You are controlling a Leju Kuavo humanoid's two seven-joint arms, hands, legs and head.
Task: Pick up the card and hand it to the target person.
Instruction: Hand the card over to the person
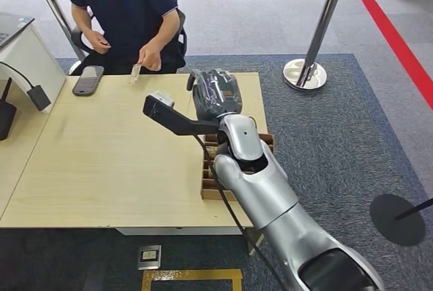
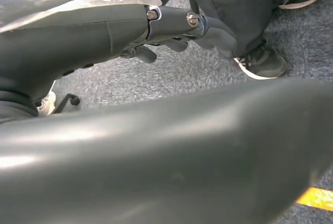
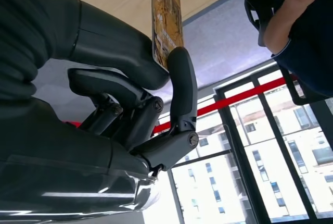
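We pinch the card (image 3: 167, 21) in our right hand (image 3: 129, 94) — raised toward the far-side person (image 1: 128, 7); left hand's state we cannot tell.

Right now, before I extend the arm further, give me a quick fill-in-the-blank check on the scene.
1. The hand pinching the card is the robot's ___ one.
2. The smartphone lies on the wooden ___.
3. The person across from the robot is ___ on a chair.

Missing words: right; table; seated
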